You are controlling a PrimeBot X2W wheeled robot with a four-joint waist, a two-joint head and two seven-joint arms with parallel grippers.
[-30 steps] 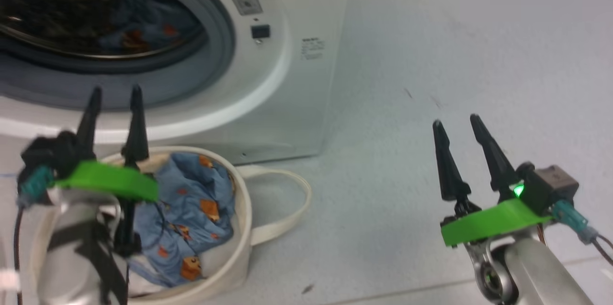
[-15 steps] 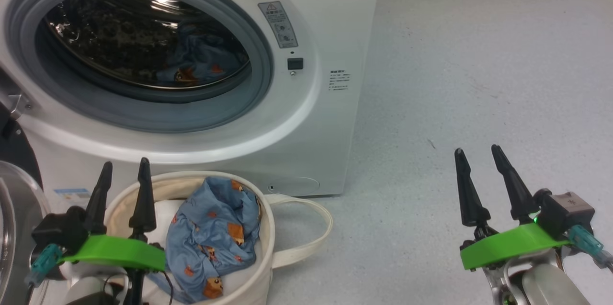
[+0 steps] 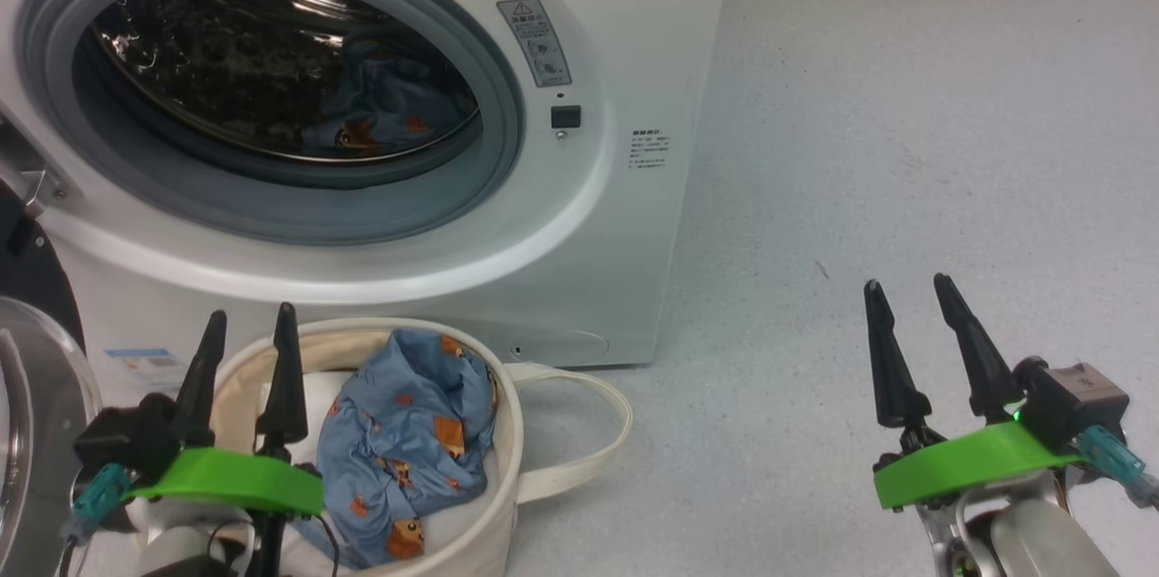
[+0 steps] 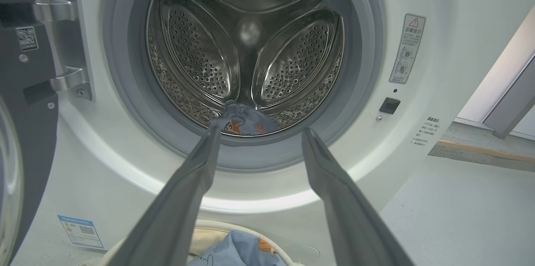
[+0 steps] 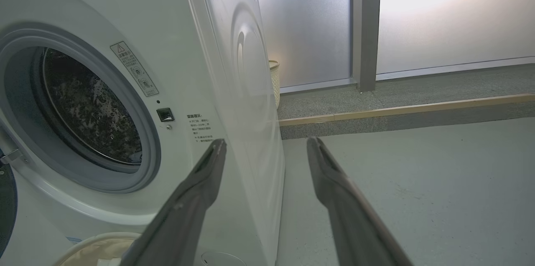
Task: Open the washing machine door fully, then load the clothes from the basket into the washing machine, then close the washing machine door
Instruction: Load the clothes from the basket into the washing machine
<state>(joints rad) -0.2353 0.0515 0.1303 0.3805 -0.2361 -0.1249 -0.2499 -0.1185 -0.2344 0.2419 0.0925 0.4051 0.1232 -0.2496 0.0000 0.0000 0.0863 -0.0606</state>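
Grey floor (image 3: 905,151), view tilted up, basket (image 3: 496,514) unmoved

1. 1 washing machine (image 3: 625,33) w/ 1 door (image 4: 21,132).
2. 1 basket (image 3: 489,504); 1 handle loop (image 3: 598,459) seen.
3. clothes (image 3: 407,432): 2 lots, 1 pc in drum (image 4: 200,49), 1 bundle in basket; pcs in bundle can't tell.
4. 2 grippers: left gripper (image 3: 252,312), right gripper (image 3: 907,283), 2 fingers (image 3: 892,369) ea.

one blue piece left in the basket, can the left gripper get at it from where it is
Probably yes. The left gripper is open and hovers at the edge of the basket, with the blue garment lying uncovered on top just beside it. Nothing stands between them.
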